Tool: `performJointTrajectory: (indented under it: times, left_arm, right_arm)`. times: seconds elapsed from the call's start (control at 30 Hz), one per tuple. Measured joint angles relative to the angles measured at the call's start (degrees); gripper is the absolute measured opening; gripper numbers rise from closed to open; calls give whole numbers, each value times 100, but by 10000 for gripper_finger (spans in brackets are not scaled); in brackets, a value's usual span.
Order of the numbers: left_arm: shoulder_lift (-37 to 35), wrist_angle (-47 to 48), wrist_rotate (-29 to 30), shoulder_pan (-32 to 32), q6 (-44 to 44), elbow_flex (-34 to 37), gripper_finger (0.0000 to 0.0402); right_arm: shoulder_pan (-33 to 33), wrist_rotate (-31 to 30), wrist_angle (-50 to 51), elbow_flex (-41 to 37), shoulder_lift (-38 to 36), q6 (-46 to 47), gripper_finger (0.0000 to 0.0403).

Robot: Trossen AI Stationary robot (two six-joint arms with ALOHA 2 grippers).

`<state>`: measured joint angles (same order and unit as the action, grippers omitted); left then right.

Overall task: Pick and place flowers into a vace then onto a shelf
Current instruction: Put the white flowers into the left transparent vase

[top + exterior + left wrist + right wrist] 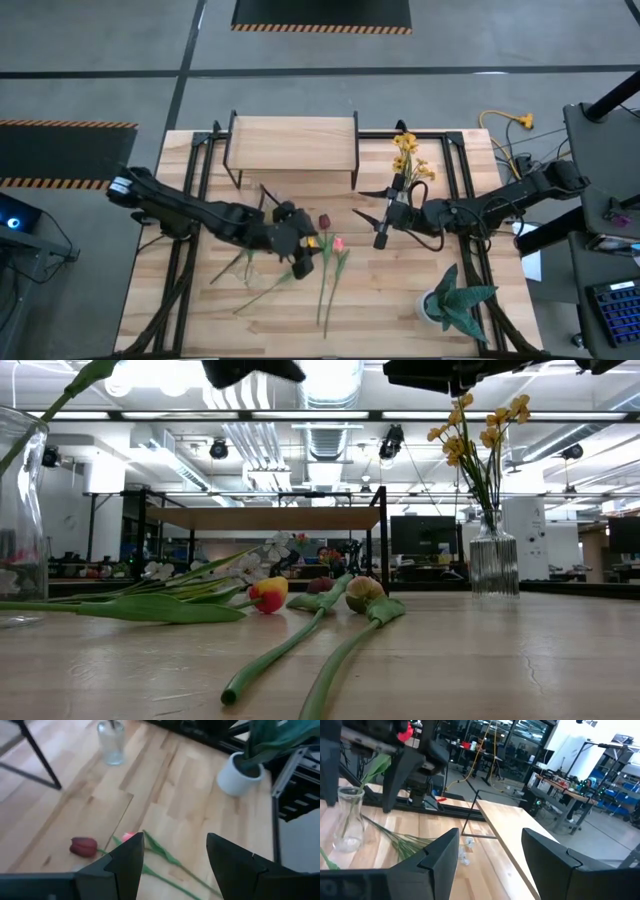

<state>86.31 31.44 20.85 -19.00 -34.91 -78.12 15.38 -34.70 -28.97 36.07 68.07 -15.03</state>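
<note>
The left gripper [305,262] hung open and empty over the flowers [330,270] lying loose on the table [500,330], a pink bloom just beneath its jaws. The right gripper [381,238], also open and empty, hovered beside them, near the shelf [292,140].

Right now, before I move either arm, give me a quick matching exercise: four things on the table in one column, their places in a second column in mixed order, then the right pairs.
Things:
1. yellow-bloomed bunch of flowers
2. pink tulip with a long green stem
3. green spiky-leaved plant in a white pot
4. small shelf with a light wooden top and thin black legs

Places:
A. lying flat mid-table
B. standing in a clear ribbed glass vase
C. along the table's far edge
D. near corner on the right arm's side

Pairs: 1-B, 2-A, 3-D, 4-C
</note>
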Motion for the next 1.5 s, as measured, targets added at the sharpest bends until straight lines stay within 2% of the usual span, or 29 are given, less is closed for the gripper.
performJointTrajectory:
  times: [0.3,0.57,0.93,1.0,1.1,1.17,1.3,1.5]
  left_arm:
    - [0,-672,51,34,-124,734,198]
    - [1,-690,55,130,230,1043,198]
    - [-11,-319,58,976,635,1116,198]
    - [-11,-297,26,1158,634,1027,198]
    - [-11,-325,-327,1296,695,782,198]
    - [-11,-331,-544,1303,854,624,198]
    - [-11,-274,-597,1176,985,338,198]
    - [-20,1012,-544,1108,1101,-614,198]
  right_arm:
    - [0,0,81,0,-48,-5,207]
    - [0,0,120,1,-48,0,207]
    - [0,0,127,2,-46,61,207]
    - [0,0,131,2,-46,114,207]
    - [0,0,149,2,-46,114,207]
    - [0,0,179,2,-46,114,207]
    - [0,0,179,2,-46,114,207]
    - [0,0,179,2,-46,114,207]
